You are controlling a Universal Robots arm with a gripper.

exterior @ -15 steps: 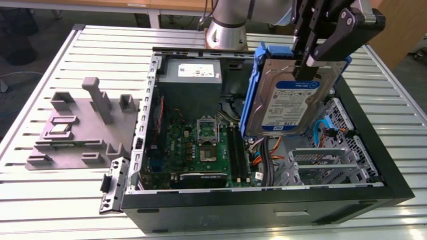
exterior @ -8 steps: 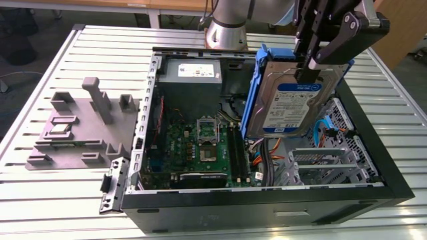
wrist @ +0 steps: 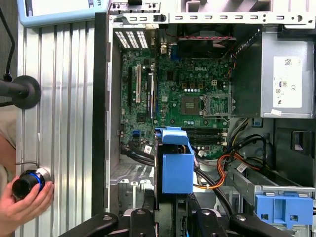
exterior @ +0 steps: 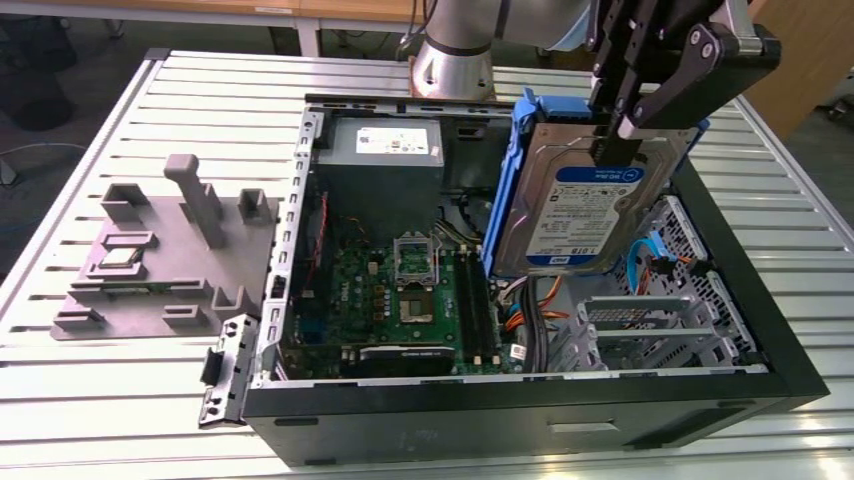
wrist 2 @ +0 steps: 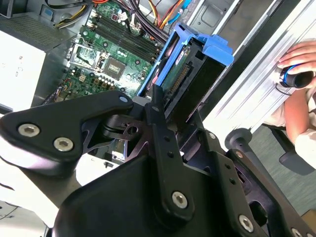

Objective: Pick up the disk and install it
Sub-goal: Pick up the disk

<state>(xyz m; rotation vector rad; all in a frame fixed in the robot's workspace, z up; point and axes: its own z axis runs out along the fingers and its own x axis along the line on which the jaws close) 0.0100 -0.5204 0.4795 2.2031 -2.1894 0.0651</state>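
Note:
The disk, a silver-grey drive with a blue-and-white label in a blue carrier, hangs upright on edge over the open computer case, above the cables beside the motherboard. My gripper is shut on its top edge from above. In both wrist views the blue carrier end of the disk sticks out past the black fingers, with the gripper closed around it. The disk touches nothing inside the case.
Inside the case are the motherboard, the grey power supply, a metal drive cage and a bare blue bracket. A grey fixture sits on the table at the exterior view's left. A person's hand holds a knob beside the case.

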